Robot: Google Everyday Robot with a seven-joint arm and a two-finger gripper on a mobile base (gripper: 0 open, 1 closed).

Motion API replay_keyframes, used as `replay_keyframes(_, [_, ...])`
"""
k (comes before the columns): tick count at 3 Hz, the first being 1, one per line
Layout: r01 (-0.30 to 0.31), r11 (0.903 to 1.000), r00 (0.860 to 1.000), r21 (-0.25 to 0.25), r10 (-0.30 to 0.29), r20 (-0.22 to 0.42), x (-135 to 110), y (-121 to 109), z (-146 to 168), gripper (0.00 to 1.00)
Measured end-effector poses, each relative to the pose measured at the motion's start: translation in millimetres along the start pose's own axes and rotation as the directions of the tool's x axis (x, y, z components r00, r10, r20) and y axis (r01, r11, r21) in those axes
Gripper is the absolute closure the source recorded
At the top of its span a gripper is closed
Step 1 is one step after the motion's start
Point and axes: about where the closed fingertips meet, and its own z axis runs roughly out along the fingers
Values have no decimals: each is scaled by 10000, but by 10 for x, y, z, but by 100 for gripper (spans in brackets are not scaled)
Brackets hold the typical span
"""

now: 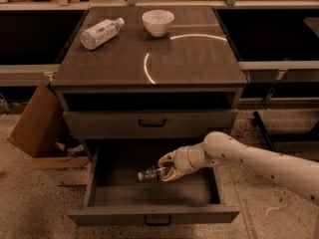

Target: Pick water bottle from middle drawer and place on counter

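Note:
The water bottle, small and clear with a dark label band, lies sideways just above the floor of the open middle drawer. My gripper reaches into the drawer from the right. It is shut on the bottle's right end, and the capped end points left. My white arm comes in from the lower right. The grey-brown counter tops the cabinet above.
A larger pale bottle lies on the counter's back left and a white bowl stands beside it. The taller-fronted drawer above is closed. An open cardboard box sits on the floor to the left of the cabinet.

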Motion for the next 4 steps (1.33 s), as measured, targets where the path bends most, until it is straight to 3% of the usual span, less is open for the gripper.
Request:
replay_keyframes(1, [-86,9999,9995,131,82,310,-6,-24,-11,100])
replay_keyframes(3, [560,9882,9974,1424,-617,364,-255,-416,-1145,100])
replay_keyframes(4, [996,9790,9949,1776,-1007,-27,-413,-569,-1687,100])
